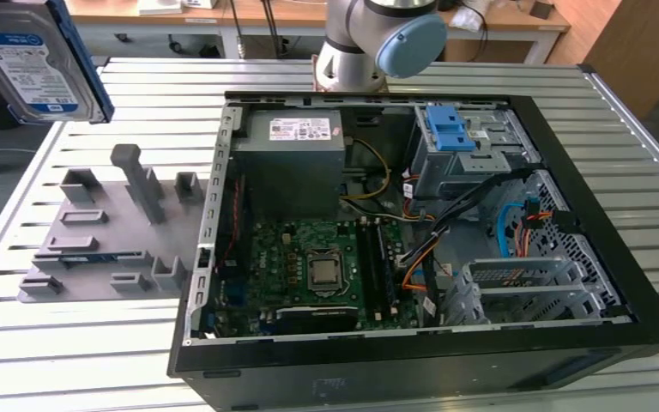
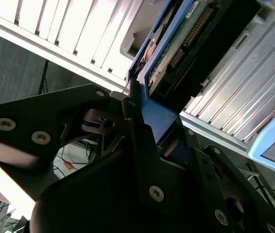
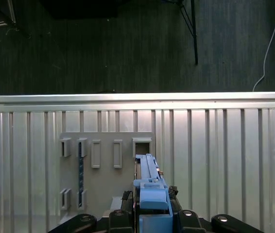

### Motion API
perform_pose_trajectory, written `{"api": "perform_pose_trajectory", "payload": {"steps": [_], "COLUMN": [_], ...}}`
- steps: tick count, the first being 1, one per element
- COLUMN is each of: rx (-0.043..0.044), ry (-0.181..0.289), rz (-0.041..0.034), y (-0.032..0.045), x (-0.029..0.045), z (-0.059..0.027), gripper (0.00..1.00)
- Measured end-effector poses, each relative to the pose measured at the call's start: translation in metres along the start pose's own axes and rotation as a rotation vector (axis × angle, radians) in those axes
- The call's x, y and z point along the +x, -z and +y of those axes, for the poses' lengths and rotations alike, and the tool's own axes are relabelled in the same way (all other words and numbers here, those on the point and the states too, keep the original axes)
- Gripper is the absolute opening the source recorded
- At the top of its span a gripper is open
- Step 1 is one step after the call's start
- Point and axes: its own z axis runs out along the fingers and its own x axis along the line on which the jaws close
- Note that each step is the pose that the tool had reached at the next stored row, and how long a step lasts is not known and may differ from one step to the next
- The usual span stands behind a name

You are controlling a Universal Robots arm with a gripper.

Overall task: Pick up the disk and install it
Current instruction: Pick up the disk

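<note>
half the job is looking done: the disk (image 1: 32, 69) is hanging in the air at the exterior view's upper left, above the desk (image 1: 78, 360) by the grey slotted holder (image 1: 112, 240) and well apart from the open computer case (image 1: 604, 343), so the picking up is reading as finished and the installing is not yet happening. my claw (image 2: 159, 126) is gripping nearly closed on the disk's blue carrier, fingers (image 2: 137, 145) pressing its sides in the second wrist view.

Disk (image 1: 32, 69) partly beyond exterior view's edge
</note>
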Motion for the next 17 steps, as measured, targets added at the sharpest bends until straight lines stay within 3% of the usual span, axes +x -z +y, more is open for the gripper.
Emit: {"api": "perform_pose_trajectory", "payload": {"steps": [17], "rx": [0.0001], "ry": [0.000], "rz": [0.0000], "y": [0.0115], "x": [-0.0001], "z": [0.0000], "gripper": [0.36]}}
